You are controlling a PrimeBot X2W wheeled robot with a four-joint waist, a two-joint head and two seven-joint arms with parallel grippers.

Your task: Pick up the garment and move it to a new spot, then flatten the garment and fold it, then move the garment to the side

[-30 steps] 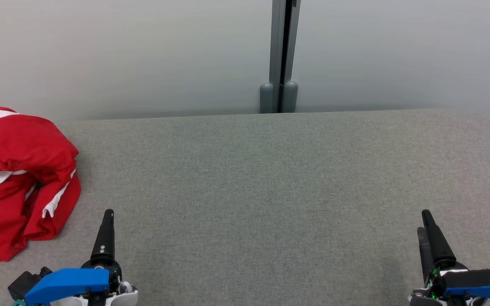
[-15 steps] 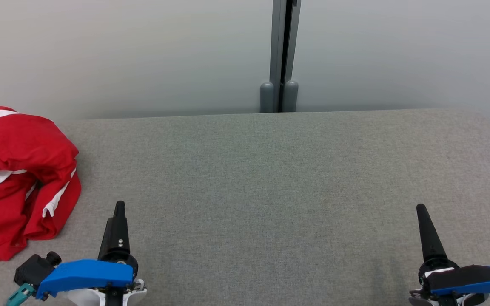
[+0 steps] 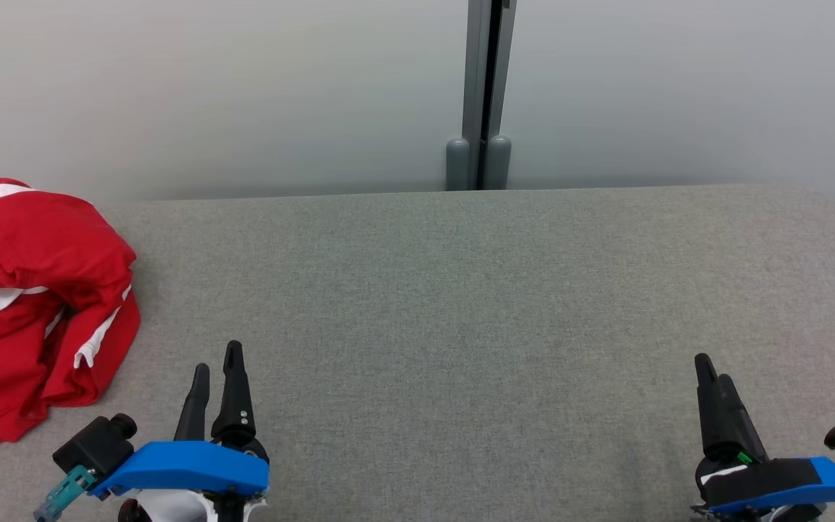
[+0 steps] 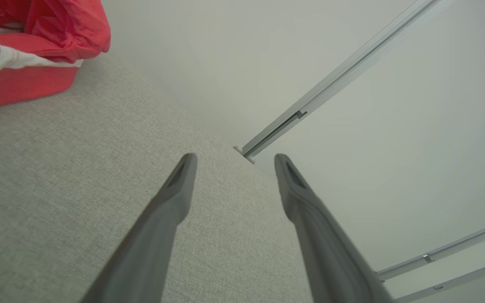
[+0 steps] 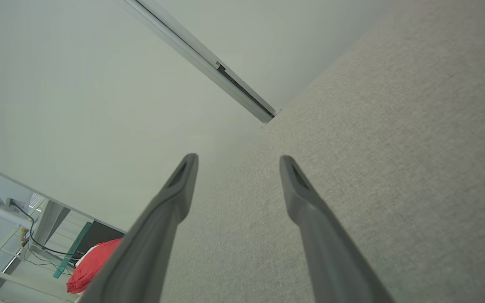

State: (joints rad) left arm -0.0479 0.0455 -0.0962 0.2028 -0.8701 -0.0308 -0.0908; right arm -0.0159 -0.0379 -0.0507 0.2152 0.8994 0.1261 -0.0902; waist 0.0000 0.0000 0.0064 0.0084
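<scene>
Head view: garment (image 3: 33, 312), red with white stripes, one crumpled heap at the far left of the grey fabric-topped desk (image 3: 461, 290), a small white label at its near edge. My left gripper (image 3: 217, 357), fingers parted, empty, low and to the right of the heap, not touching it. My right gripper (image 3: 712, 368), likewise spread and empty, well apart at the lower right. Plain pale wall (image 3: 243, 87) behind, split by a grey upright post (image 3: 486, 94). Left wrist view: both fingers over bare desk, garment at the upper left corner. Right wrist view: fingers open over bare desk, garment small and distant at the lower left, with shelving and cables beyond. Step in hand, by my judgement: the first pick-up, not yet made. Next move calls for swinging my left gripper over to the heap and closing on a raised fold.
</scene>
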